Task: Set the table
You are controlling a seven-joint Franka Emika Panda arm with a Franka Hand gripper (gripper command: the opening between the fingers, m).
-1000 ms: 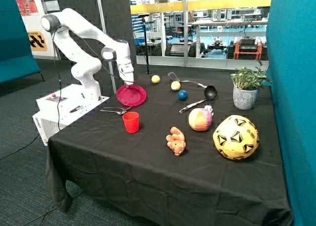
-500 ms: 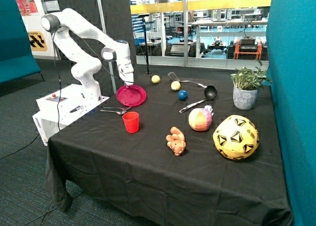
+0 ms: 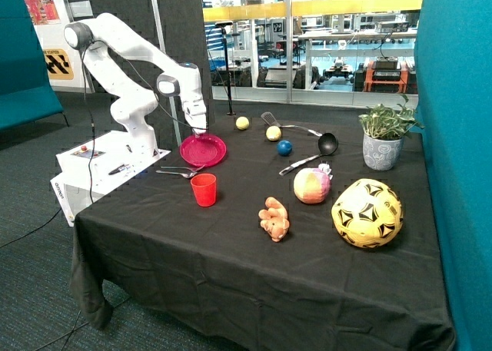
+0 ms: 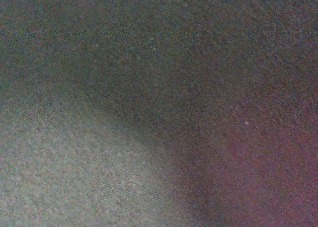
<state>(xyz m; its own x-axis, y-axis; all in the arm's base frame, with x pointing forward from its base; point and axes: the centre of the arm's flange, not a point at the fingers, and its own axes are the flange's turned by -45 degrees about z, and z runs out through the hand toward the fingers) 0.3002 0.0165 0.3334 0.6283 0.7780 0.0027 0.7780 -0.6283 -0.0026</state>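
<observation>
Gripper: the gripper (image 3: 201, 130) is down at the far rim of the pink plate (image 3: 204, 149), at or just over its surface; whether it touches I cannot tell.
Fingers: too small in the outside view and not shown in the wrist view (which gives only dim dark cloth), so I cannot tell whether they are apart, together or clamped on the rim.
Plate: lies tilted on the black worktop (image 3: 231, 243), its far rim raised, near the robot's base, directly under the gripper.
Key relation: the plate spreads from the gripper toward the table's front edge, so any pull or slide would run along that line toward the red cup (image 3: 204, 190).
Cutlery: a fork and a spoon (image 3: 178, 171) lie just beside the plate's near edge, between plate and cup, their long axes roughly along the table's front edge.
Progress (my judgement): plate, cup and cutlery are grouped but loosely; the setting looks unfinished.
Risk: a dragged plate could shove the cutlery.
</observation>
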